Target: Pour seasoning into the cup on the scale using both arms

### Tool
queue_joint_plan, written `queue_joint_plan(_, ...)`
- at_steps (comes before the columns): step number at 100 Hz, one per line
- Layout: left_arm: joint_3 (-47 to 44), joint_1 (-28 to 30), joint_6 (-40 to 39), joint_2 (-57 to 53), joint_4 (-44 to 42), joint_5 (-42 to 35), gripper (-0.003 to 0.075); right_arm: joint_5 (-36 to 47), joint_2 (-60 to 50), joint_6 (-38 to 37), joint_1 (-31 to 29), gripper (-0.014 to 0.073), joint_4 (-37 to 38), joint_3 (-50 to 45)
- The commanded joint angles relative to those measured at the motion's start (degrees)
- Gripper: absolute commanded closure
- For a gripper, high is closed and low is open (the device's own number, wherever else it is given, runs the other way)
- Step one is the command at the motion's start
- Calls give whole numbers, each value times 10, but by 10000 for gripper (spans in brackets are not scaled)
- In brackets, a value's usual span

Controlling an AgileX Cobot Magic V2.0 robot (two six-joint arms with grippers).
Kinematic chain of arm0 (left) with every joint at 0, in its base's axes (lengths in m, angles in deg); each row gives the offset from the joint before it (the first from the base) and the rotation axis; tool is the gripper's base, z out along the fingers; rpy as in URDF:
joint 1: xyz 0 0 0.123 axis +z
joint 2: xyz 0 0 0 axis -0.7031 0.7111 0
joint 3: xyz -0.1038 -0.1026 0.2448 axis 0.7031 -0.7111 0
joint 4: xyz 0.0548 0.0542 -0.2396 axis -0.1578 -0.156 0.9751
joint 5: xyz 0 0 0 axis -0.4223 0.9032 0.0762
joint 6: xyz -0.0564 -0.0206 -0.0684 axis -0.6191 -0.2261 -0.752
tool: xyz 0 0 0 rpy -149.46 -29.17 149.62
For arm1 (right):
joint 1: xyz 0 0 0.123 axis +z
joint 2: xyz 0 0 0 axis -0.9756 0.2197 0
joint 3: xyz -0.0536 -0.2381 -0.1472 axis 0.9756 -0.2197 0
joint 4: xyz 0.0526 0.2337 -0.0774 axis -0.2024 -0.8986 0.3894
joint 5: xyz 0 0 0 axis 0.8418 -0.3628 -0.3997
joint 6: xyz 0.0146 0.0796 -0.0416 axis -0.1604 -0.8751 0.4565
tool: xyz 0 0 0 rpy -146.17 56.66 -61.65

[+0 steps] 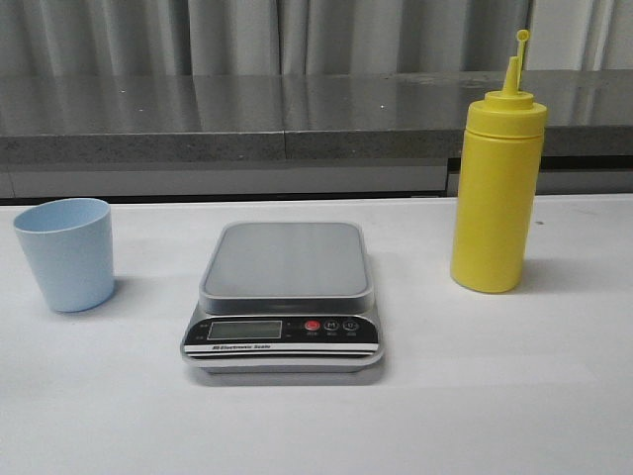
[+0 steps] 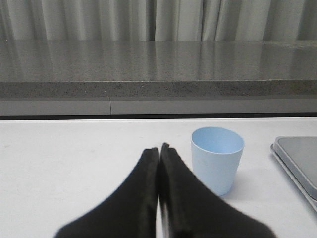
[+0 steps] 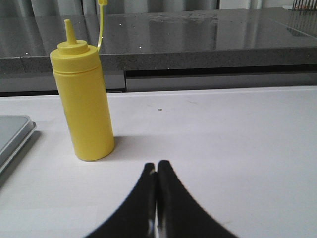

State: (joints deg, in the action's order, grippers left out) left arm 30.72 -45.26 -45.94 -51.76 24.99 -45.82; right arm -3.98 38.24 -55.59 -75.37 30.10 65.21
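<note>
The pale blue cup [image 1: 65, 252] stands upright and empty on the white table at the left. The scale [image 1: 284, 297] sits in the middle with nothing on its grey platform. The yellow seasoning bottle [image 1: 497, 183] stands upright at the right, its cap off the nozzle on its tether. Neither arm shows in the front view. My left gripper [image 2: 159, 148] is shut and empty, short of the cup [image 2: 217, 157], which is off to its side. My right gripper [image 3: 157, 166] is shut and empty, short of the bottle [image 3: 84, 104], which is off to its side.
A grey stone ledge [image 1: 247, 119] runs along the back of the table, with curtains behind it. The scale's edge shows in the left wrist view [image 2: 297, 163] and in the right wrist view [image 3: 12, 136].
</note>
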Motion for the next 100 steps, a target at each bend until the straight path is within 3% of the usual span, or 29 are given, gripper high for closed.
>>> queue_joint_plan(1,-23,1,-7,-17,0,-46,741,42,-10,4,-3,661,7,10)
queue_joint_plan(35,-3,1,-7,-16,0,-49,741,42,-10,4,-3,661,7,10)
queue_joint_plan(67,114,1,-7,48,4,-13,741,42,-10,4,-3,661,7,10)
queue_joint_plan(100,272,-1,-7,228,6,138,739,42,-10,4,-3,661,7,10)
